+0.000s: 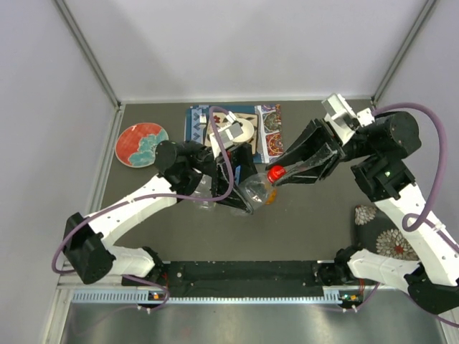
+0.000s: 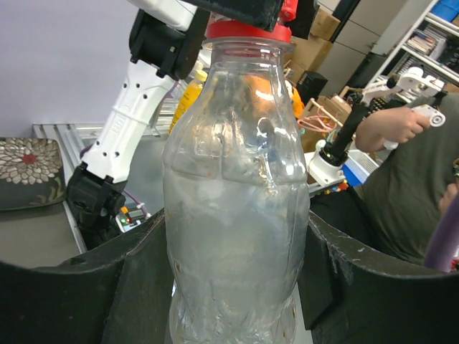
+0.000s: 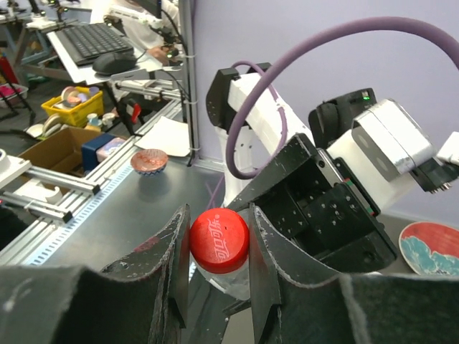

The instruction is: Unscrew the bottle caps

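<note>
The left hand (image 2: 237, 290) grips a clear bottle (image 2: 237, 208) low on its body, one dark finger (image 2: 136, 287) pressed against each side of the plastic. In the overhead view the bottle (image 1: 252, 190) is held near the middle of the counter (image 1: 308, 218), tipped so that its neck points toward the right arm.

The right hand (image 1: 281, 173) meets it there, pinching the red cap (image 3: 219, 241). From the right wrist, the cap's round top faces the camera and sits squarely between the two fingers (image 3: 178, 251), which touch it on both sides. From the left wrist, the red cap (image 2: 247, 30) sits on the bottle's neck, with the right hand's dark fingers closed over it from above.

A red and teal plate (image 1: 142, 144) lies at the back left of the counter. Patterned mats (image 1: 269, 129) lie at the back centre, and a dark flowered dish (image 1: 380, 233) sits near the right arm's base.
</note>
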Controlling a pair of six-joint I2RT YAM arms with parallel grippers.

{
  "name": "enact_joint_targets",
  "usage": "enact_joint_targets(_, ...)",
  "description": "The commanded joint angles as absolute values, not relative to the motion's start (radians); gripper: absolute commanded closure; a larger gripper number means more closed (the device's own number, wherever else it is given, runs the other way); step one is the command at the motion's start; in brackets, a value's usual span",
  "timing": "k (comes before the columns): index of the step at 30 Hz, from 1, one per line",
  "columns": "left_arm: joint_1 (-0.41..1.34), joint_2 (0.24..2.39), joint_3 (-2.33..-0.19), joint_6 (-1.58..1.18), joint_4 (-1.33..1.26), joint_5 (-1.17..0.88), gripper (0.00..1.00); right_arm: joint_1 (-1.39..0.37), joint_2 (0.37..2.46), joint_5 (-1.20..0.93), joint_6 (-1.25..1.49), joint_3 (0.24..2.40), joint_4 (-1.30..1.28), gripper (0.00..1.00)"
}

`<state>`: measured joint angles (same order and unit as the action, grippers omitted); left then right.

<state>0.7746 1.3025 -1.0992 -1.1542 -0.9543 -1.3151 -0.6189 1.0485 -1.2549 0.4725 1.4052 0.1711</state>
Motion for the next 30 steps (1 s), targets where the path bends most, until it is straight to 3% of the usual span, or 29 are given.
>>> enact_joint_targets(1,0.752,1.333,-1.144,-1.25,-1.155,-1.284,0.7,-0.647,0.997,-1.494,0.62,1.402,0.281,1.0)
enact_joint_targets(12,0.684,1.33,-1.12,-1.154,-1.06,-1.264,0.72,-0.632,0.962,-1.404,0.463,1.48,0.048,1.0)
enact_joint_targets(17,0.672,1.252,-1.127,-0.889,-0.67,-1.212,0.71,-0.629,0.962,-1.378,0.463,1.499,0.022,1.0)
enact_joint_targets(24,0.672,1.216,-1.135,-0.761,-0.542,-1.174,0.71,-0.629,0.98,-1.27,0.428,1.486,-0.061,1.0)
enact_joint_targets(30,0.672,1.177,-1.152,-0.568,-0.297,-1.092,0.72,-0.592,0.948,-1.013,0.359,1.508,-0.144,1.0)
